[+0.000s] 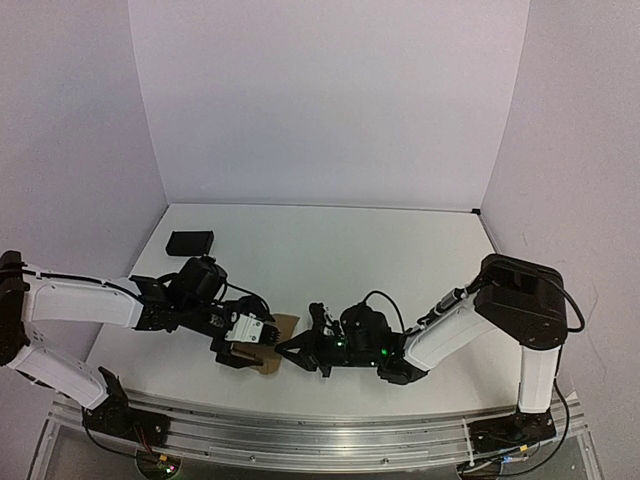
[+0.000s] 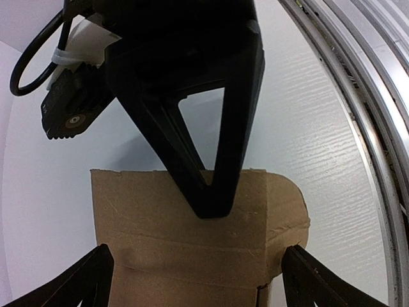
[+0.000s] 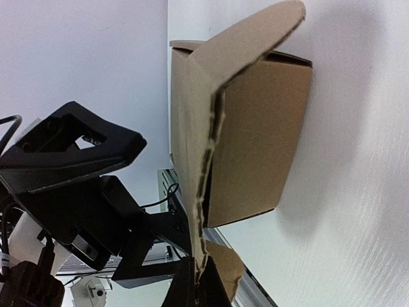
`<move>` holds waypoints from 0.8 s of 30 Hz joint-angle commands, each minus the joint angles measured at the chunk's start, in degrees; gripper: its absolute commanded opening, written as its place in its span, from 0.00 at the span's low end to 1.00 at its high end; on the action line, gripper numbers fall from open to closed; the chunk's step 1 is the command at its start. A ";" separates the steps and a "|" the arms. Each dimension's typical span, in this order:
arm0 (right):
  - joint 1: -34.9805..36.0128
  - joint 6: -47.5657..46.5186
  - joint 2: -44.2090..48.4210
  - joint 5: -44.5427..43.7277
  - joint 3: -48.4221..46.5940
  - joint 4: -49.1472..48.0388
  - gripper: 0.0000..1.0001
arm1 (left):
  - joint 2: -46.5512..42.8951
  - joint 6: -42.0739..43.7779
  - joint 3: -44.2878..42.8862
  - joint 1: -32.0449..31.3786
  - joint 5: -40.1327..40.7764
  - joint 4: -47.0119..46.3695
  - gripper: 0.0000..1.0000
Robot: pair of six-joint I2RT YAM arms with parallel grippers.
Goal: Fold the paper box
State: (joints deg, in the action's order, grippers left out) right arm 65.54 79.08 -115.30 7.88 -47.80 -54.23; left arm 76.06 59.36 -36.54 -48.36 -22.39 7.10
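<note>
The paper box is a small brown cardboard box, partly folded, near the table's front middle between my two grippers. In the left wrist view the paper box fills the lower frame. My left gripper is open, with one finger on each side of the box. My right gripper is shut on the edge of a loose flap that stands off the box's side wall. In the top view the left gripper and right gripper face each other across the box.
A small black rectangular object lies at the back left of the white table. A metal rail runs along the near edge, close in front of the box. White walls enclose the back and both sides.
</note>
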 commanded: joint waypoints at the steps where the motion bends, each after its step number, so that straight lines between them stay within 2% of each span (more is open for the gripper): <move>1: 0.14 -2.00 -1.76 1.14 -1.14 -2.98 0.01 | -2.76 2.96 1.08 -0.07 0.93 -1.39 0.94; 4: 0.12 -3.21 -2.04 0.51 -0.78 -3.47 0.02 | -3.41 2.84 1.33 -0.07 1.99 -1.75 0.94; 6: 0.14 -4.04 -2.54 1.13 -1.16 -3.70 0.07 | -3.69 3.19 1.82 -0.07 2.82 -2.30 0.94; 9: 0.12 -4.20 -3.24 2.36 -1.47 -3.87 0.18 | -3.89 3.89 2.72 -0.07 3.52 -3.03 0.94; 12: 0.11 -3.66 -3.16 3.91 -0.72 -3.86 0.36 | -3.63 4.07 3.00 -0.07 3.71 -2.97 0.94; 15: 0.12 -4.24 -2.63 6.17 0.18 -3.85 0.46 | -3.28 4.27 2.73 -0.07 3.31 -2.69 0.94; 19: 0.16 -11.39 -1.75 7.97 1.32 -3.78 0.53 | -2.65 1.76 1.15 -0.07 2.27 -1.90 0.95; 24: 0.81 -23.06 0.13 1.03 4.80 -3.50 0.56 | -3.51 -3.00 -4.60 -0.02 -1.21 5.37 0.95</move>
State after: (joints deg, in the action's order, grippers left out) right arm 65.70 67.36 -117.83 12.86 -45.24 -56.50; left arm 73.56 60.50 -35.23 -48.36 -19.85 7.91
